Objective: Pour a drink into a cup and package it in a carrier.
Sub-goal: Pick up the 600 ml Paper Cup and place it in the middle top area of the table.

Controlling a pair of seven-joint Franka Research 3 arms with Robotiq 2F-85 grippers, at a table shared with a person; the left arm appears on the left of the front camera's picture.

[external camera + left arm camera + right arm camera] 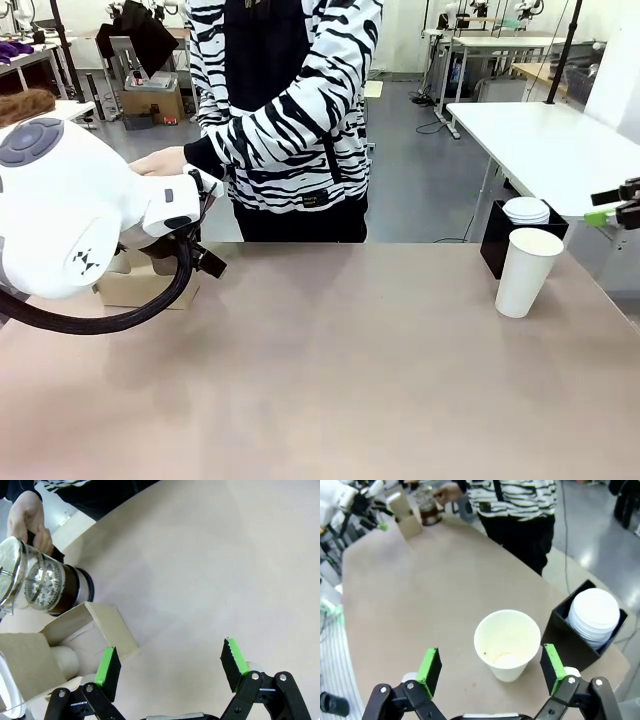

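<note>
Cup (507, 642) on right looks light, thin-walled, crushable, so gentle mid-wall pinch suits right gripper (490, 664), fingers apart; left gripper (171, 662) also spread.

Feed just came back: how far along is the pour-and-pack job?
Done: nothing yet; the cup is empty and stands far from the carrier. In hand: the person's hand grips the pitcher of drink beside the carrier; left gripper and right gripper are open, the right facing the cup. Left: pouring, packing.

Cup (528, 271) upright by blk box (496, 240), R side.
</note>
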